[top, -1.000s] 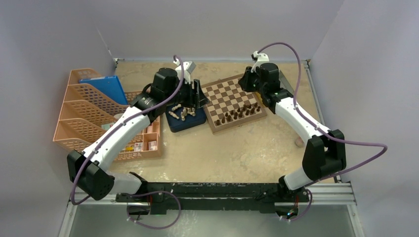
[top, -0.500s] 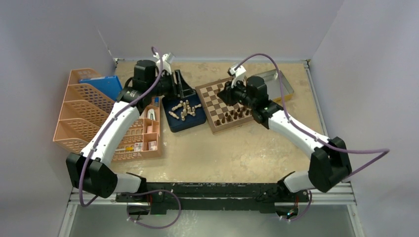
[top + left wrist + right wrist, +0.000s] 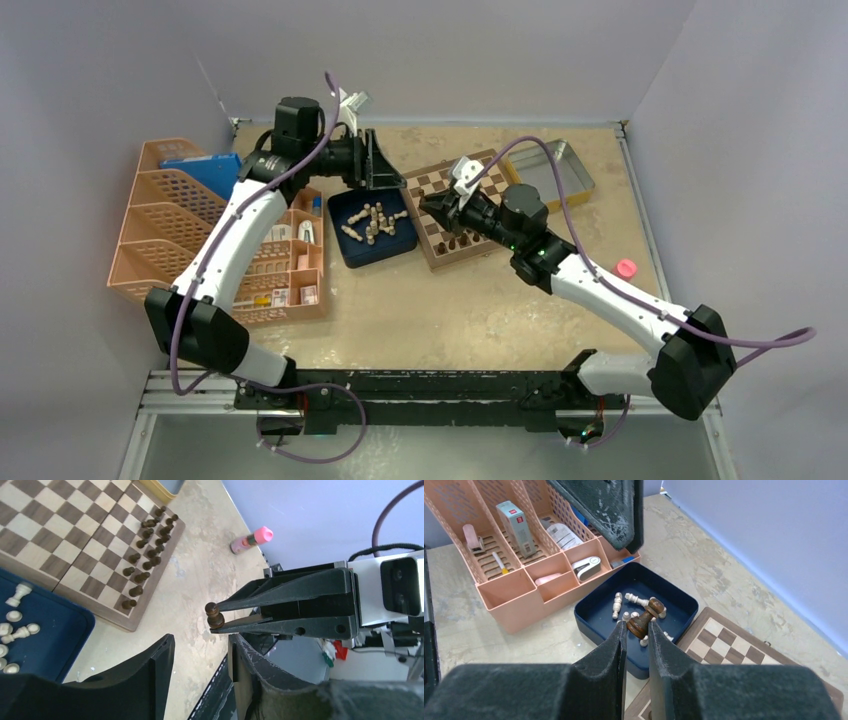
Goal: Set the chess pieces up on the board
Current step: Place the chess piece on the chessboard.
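My right gripper (image 3: 636,630) is shut on a dark brown chess piece (image 3: 644,620), which lies tilted between the pads in the air. In the top view the right gripper (image 3: 425,200) hovers over the left edge of the board (image 3: 437,183). The left wrist view shows the same piece (image 3: 215,617) pinched at those fingertips. My left gripper (image 3: 200,642) is open and holds nothing. It hangs by the far corner of the blue tray (image 3: 345,250), facing the right gripper. Dark pieces (image 3: 147,540) stand in two rows along one side of the board (image 3: 60,525). Pale pieces (image 3: 634,600) lie in the tray (image 3: 594,612).
A peach desk organiser (image 3: 180,230) with a blue folder (image 3: 205,170) fills the left side. A silver tin (image 3: 555,170) sits behind the board on the right. A small pink-capped bottle (image 3: 626,268) stands on the table at the right.
The right arm has swung left from the board's far right corner to its left edge, carrying the dark piece. The left gripper has risen from over the tray towards the back and narrowed slightly.
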Controlling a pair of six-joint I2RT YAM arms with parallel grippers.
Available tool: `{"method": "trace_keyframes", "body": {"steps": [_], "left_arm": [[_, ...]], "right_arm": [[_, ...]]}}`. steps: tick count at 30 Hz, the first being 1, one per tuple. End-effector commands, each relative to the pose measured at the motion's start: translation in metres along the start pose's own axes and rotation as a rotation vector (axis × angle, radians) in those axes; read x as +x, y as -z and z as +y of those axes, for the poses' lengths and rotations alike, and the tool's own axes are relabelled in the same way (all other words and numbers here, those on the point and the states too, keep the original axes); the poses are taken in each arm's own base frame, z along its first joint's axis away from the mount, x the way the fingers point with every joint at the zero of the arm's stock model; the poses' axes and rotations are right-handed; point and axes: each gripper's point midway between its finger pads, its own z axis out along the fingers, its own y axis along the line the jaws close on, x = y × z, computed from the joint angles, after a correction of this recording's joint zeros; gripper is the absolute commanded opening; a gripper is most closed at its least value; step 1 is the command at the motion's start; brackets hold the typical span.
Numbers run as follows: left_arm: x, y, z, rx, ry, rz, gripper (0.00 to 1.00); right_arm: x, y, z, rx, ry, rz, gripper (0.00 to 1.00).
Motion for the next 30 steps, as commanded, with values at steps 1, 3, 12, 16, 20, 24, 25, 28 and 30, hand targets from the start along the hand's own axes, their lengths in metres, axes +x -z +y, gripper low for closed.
{"method": "trace_keyframes", "body": {"steps": [1, 3, 12, 16, 20, 24, 25, 28, 30], "left_arm": [[0.002, 0.003, -0.023, 0.136, -0.06, 0.061, 0.42], [0.006, -0.001, -0.021, 0.157, -0.04, 0.091, 0.4], [0.011, -0.01, -0.017, 0.208, -0.006, 0.137, 0.37], [0.015, -0.017, -0.014, 0.21, 0.017, 0.159, 0.35], [0.021, -0.02, -0.014, 0.213, 0.028, 0.178, 0.32], [0.02, -0.02, -0.015, 0.212, 0.026, 0.177, 0.32], [0.019, -0.02, -0.016, 0.212, 0.024, 0.178, 0.32], [0.02, -0.02, -0.016, 0.213, 0.017, 0.179, 0.32], [0.02, -0.02, -0.016, 0.215, 0.016, 0.184, 0.31]], "right_arm": [[-0.031, 0.003, 0.013, -0.043, 0.091, -0.109, 0.2], [-0.031, 0.003, 0.016, -0.045, 0.1, -0.109, 0.2], [-0.024, -0.002, 0.022, -0.057, 0.107, -0.085, 0.2], [-0.02, -0.005, 0.023, -0.057, 0.106, -0.072, 0.2], [-0.022, -0.003, 0.024, -0.053, 0.107, -0.077, 0.2], [-0.019, -0.004, 0.024, -0.053, 0.104, -0.066, 0.2], [-0.018, -0.005, 0.025, -0.055, 0.102, -0.06, 0.2], [-0.017, -0.005, 0.026, -0.058, 0.102, -0.057, 0.2], [-0.018, -0.006, 0.026, -0.056, 0.104, -0.06, 0.2]]}}
